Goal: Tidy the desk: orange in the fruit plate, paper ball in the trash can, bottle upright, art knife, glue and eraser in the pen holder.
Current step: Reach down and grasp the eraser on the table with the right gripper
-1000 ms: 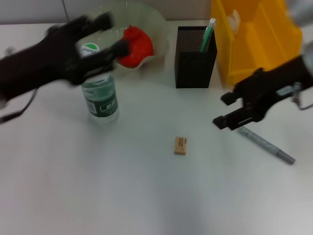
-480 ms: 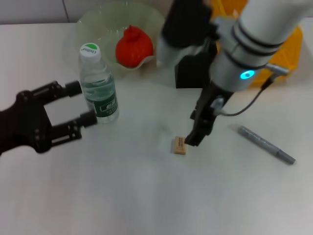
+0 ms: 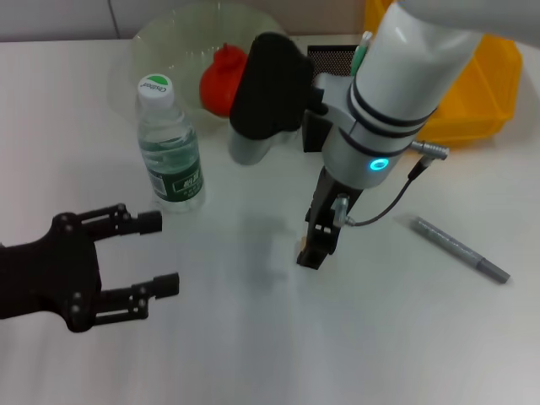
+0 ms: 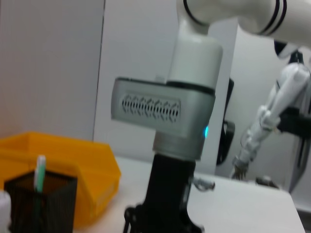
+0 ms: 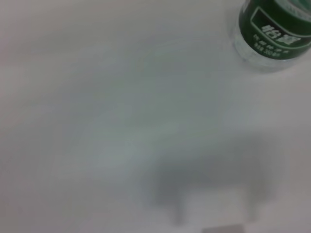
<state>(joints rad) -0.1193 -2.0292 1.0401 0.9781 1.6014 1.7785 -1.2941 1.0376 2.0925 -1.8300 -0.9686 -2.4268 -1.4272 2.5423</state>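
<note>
the right gripper (image 3: 318, 253) has come down over the eraser (image 3: 301, 245) in the last second, moving from above the art knife (image 3: 460, 249) across to the middle of the table (image 3: 253, 337); its jaws now stand at the eraser, which is almost wholly hidden beneath them, and they are spread, not pinching it. the left gripper (image 3: 139, 257) has drawn back from the bottle (image 3: 170, 145), its jaws spread wide and holding nothing, well apart from the eraser on the left side. the bottle stands upright beyond the left jaws, so that step reads as done. the orange (image 3: 221, 78) lies in the fruit plate (image 3: 169, 38), farther back than both sets of jaws. the pen holder (image 3: 325, 59) is behind the right arm, largely covered by it, with a green-capped item (image 3: 361, 49) standing in it. the art knife lies flat on the table to the right of the right jaws, apart from them. judged from this layout, the current step is the eraser pickup; the art knife remains to be placed. no paper ball is visible on the table.
</note>
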